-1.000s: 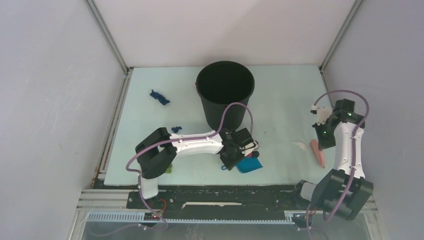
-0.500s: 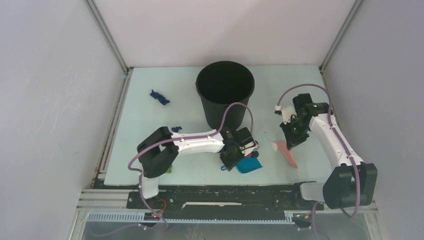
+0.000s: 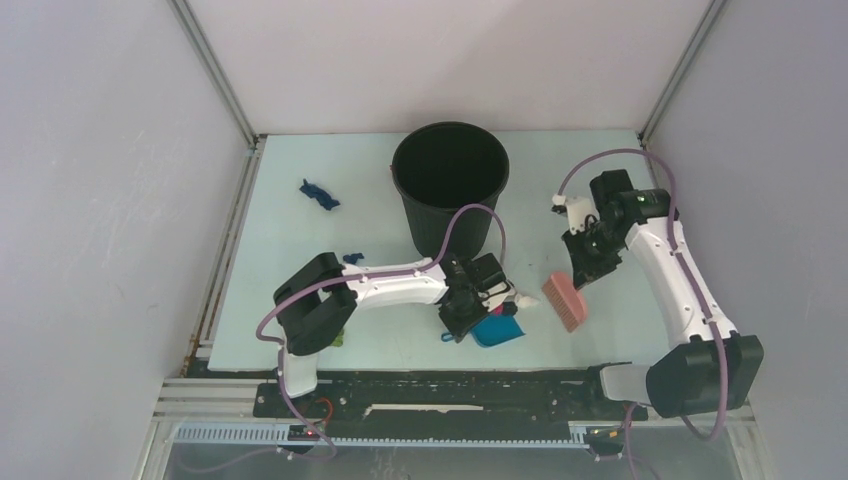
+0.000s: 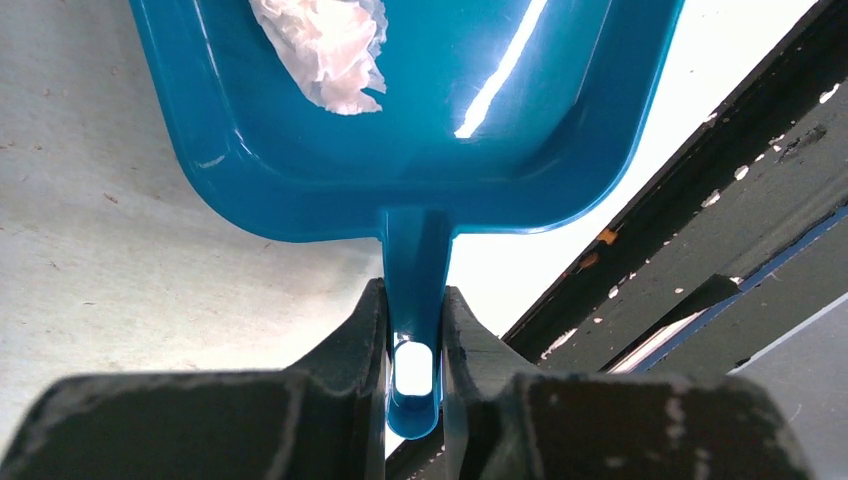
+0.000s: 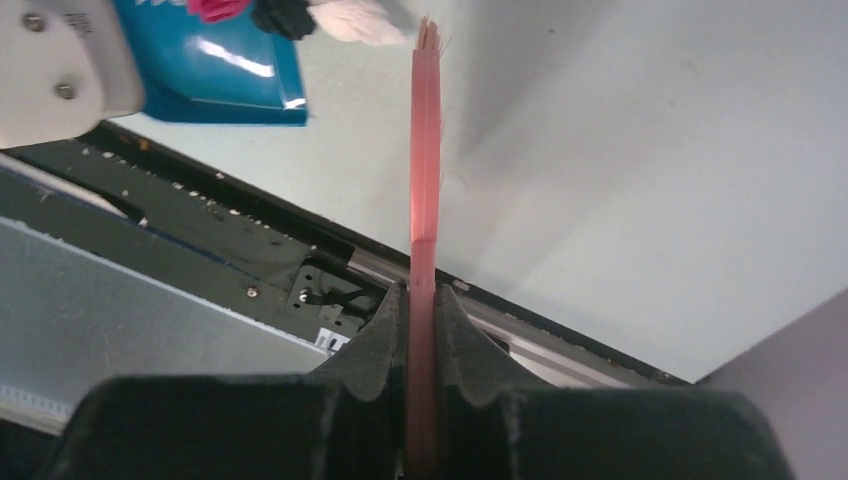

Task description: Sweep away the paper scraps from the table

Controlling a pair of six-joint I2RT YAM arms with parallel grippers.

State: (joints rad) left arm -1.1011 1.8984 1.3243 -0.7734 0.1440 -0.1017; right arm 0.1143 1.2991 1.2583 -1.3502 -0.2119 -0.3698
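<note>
Ana: At the 6 o'clock edge of the bench (image 3: pixel 300 230), what was the left gripper (image 4: pixel 415 300) doing?

Ben: It was squeezed nearly shut on the thin handle of the blue dustpan (image 4: pixel 450 150). The pan lay flat, with its mouth facing about 3 o'clock.

Ana: And the right gripper (image 5: pixel 420 300)?

Ben: It was pinched tight on the flat handle of the pink brush (image 3: pixel 565 297). The bristles pointed at the pan's mouth, just beside it.

Ana: Were any of the paper scraps (image 3: pixel 522 298) in the pan?

Ben: Yes. A white scrap (image 4: pixel 322 45) sat right at the mouth. A magenta scrap (image 5: pixel 215 8) and a black scrap (image 5: pixel 285 16) were close to the lip too.

Ana: So was the job done?

Ben: No, I think it was only partly done. A dark blue scrap (image 3: pixel 318 193) lay at 10 o'clock, well apart from the pan. A smaller blue bit (image 3: pixel 352 258) lay at 9 o'clock, near the left arm. Something green (image 3: pixel 338 338) peeked out under that arm at 7 o'clock. It was too hidden to say what it was.

Ana: What about the black bucket (image 3: pixel 425 225)?

Ben: It stood at 12 o'clock from the pan. I could not see what was inside. My guess is the pan had to be tipped out there later.
</note>
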